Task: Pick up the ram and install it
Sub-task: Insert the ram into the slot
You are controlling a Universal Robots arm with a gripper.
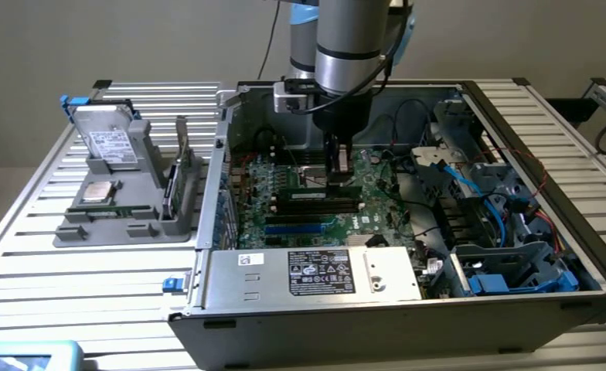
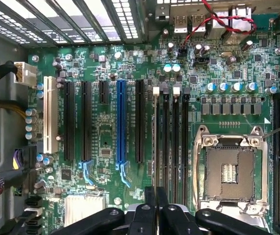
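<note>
You see the gripper (image 1: 336,179), jaws pinched narrow on the ram (image 2: 154,142), holding it on edge along the black memory slots (image 2: 175,147) just beside the CPU socket (image 2: 230,169) inside the open computer case (image 1: 386,334).

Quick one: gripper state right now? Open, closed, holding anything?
Gripper: closed, holding the ram at the memory slots.

The slatted desk (image 1: 35,255) is carrying an open case (image 1: 386,325) across its middle and the exterior view's right. A grey tray (image 1: 117,230) is sitting just beside the case, on the exterior view's left, toward the far side.
</note>
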